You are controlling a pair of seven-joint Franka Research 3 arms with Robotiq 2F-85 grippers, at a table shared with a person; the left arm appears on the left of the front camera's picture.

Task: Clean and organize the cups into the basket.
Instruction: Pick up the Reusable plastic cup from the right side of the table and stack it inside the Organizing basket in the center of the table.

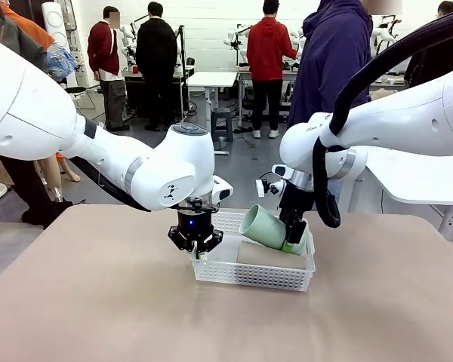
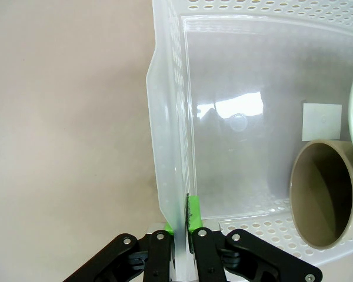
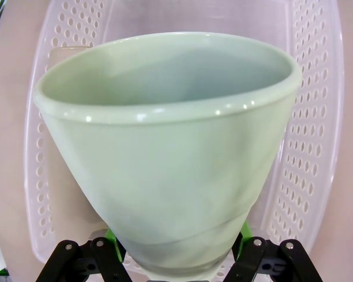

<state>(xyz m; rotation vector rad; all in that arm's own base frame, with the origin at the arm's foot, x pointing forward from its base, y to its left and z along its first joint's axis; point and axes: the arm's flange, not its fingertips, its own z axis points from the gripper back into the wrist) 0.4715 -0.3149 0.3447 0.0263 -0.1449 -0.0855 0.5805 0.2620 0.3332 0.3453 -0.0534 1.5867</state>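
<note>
Basket (image 1: 251,280) sits mid-table, its left end wall clamped by the left gripper (image 1: 197,246). Mint cup (image 1: 264,226) leans on a tan cup (image 1: 268,255) inside, its base between the right gripper (image 1: 295,240) fingers; gripped or released, I cannot tell.

A white perforated basket (image 1: 253,280) sits on the table (image 1: 98,302) holding a tan-brown cup (image 1: 268,255) lying on its side, with the pale mint green cup (image 1: 266,226) tilted just above it, mouth turned up-left.
</note>
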